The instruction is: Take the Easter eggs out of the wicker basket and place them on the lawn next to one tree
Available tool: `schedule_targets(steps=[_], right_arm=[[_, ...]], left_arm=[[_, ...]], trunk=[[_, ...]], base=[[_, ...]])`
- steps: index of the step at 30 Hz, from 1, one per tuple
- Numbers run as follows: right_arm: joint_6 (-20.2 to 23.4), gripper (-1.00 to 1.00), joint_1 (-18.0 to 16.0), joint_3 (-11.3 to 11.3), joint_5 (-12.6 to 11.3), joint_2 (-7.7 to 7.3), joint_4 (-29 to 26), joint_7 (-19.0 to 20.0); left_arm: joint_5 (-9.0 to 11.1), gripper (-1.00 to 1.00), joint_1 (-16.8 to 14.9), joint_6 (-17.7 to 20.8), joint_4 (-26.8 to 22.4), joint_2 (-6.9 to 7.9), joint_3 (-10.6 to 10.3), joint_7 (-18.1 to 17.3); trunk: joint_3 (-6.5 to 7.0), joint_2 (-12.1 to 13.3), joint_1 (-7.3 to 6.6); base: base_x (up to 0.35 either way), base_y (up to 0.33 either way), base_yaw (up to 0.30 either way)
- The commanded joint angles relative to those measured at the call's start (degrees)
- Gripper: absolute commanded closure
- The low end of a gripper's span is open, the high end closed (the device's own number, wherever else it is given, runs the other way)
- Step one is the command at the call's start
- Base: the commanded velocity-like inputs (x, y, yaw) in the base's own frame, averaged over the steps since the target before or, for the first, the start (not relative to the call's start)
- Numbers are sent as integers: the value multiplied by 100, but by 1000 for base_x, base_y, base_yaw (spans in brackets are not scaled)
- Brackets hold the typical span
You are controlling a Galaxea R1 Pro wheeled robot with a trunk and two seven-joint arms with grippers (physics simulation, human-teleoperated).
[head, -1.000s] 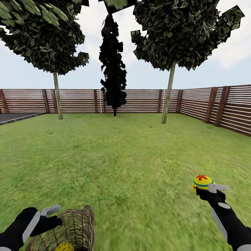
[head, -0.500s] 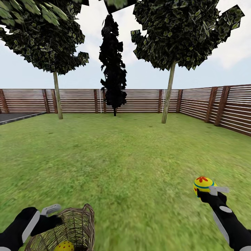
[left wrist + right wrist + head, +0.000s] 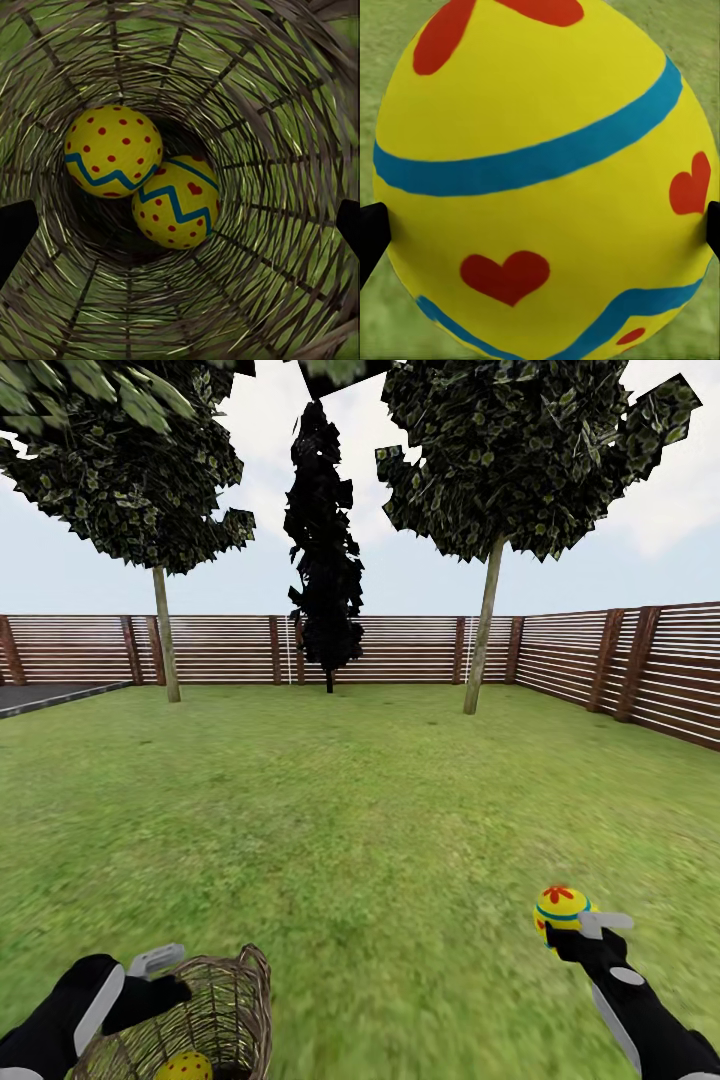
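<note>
The wicker basket (image 3: 225, 1010) stands on the lawn (image 3: 360, 810) at the bottom left. In the left wrist view two yellow eggs lie at its bottom: one with red dots and a blue zigzag (image 3: 112, 150), and one with a zigzag and a red heart (image 3: 176, 202). One of them, a dotted egg (image 3: 185, 1067), also peeks out in the head view. My left gripper (image 3: 158, 978) is open over the basket's mouth, its fingertips (image 3: 15, 232) wide apart. My right gripper (image 3: 572, 926) is shut on the third egg (image 3: 558, 905) with the red flower and teal band (image 3: 540, 172), held above the grass. The thick-trunked tree is out of view.
Two thin-trunked trees (image 3: 165, 650) (image 3: 485, 630) and a dark cypress (image 3: 325, 560) stand far ahead before the brown slatted fence (image 3: 400, 650). The fence also runs along the right side (image 3: 650, 670). A strip of dark pavement (image 3: 45, 695) lies at the far left. Wide grass stretches between.
My right gripper has moved down and a little to the left with the flower egg in it. The left gripper has shifted slightly at the basket's rim. The basket stays put.
</note>
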Motion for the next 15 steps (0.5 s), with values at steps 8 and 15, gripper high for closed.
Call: schedule_targets(steps=[8,15], right_arm=[[29,100,-1,8,-35,-1,687,-16],[32,100,-1,9,-26,7,687,-23]], left_arm=[[-45,-100,-3,26,-4,-41,19,-51],[-45,-100,-3,18,13,-61,19,-51]], trunk=[[-7,-3,-1],[-7,-3,-1]], base=[[0,0,0],[61,-172,48]])
